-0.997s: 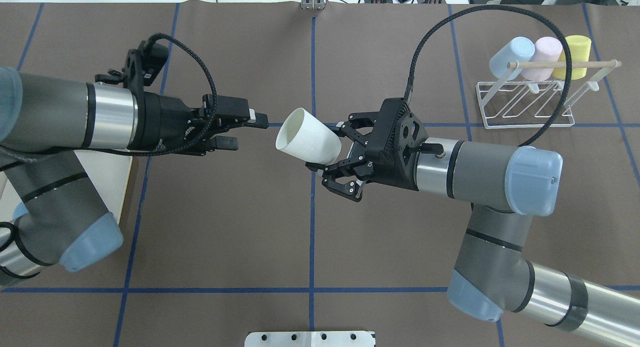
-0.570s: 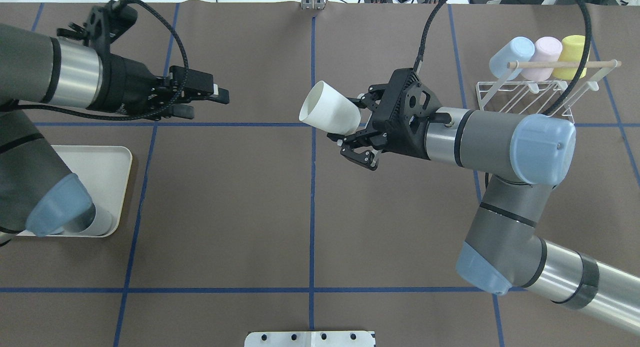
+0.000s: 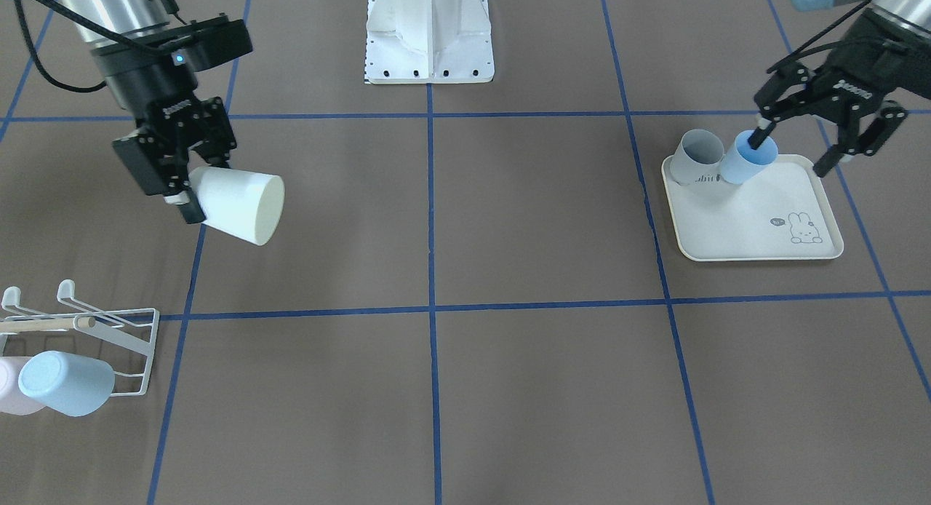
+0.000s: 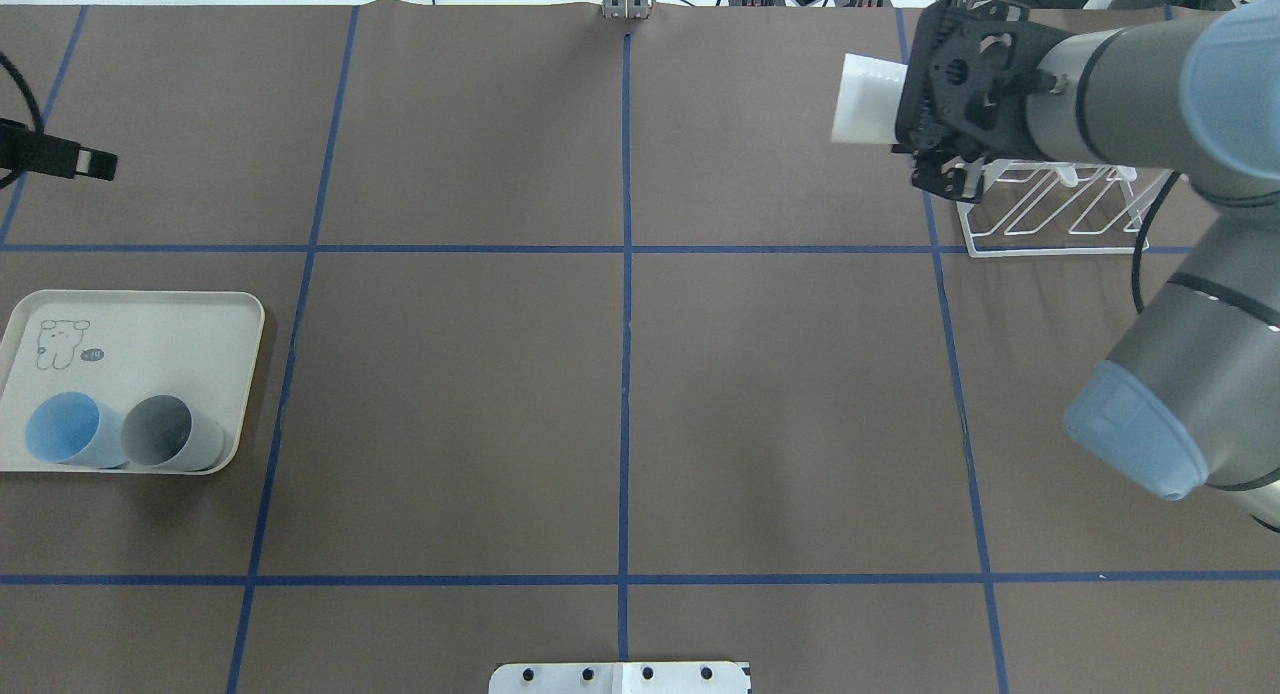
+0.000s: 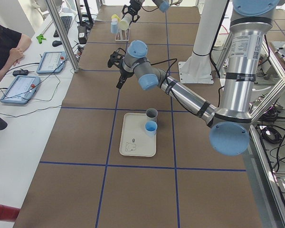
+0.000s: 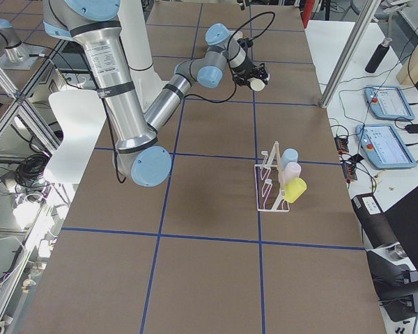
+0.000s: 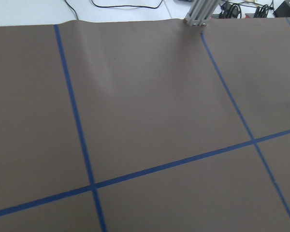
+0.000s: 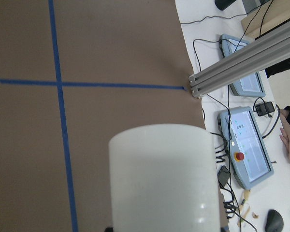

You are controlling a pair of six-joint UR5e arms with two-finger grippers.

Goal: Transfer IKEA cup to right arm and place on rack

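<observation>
You can count the transfer as done, I think. The cup [image 3: 240, 196] is in the right gripper [image 3: 190, 192], whose fingers are closed on its base end. The left gripper [image 3: 789, 152] is at the other end of the table [image 4: 450, 394], with its fingers spread wide and nothing between them. In the front view one of its fingertips seems to lie on the blue cup [image 4: 62, 429], but the left side view shows this gripper well apart from the tray [image 4: 150, 314], so I judge it touches nothing. The cup is in the air, lying on its side with the open mouth pointing away from the gripper, near the far edge of the table toward its right end. The rack [image 4: 1050, 214] stands at that same far right corner. The overhead view puts the right gripper over the rack's inner end, with the cup just beside it; the cup touches neither rack nor table. What is left is the placing itself: you need to turn the cup mouth down and bring it onto a free prong. Three pastel cups [image 6: 292, 172] hang on the rack, and I cannot tell from here which prong is free. The blue cup and a grey cup [image 4: 160, 432] are on the tray at the left edge, so more rounds may follow.
</observation>
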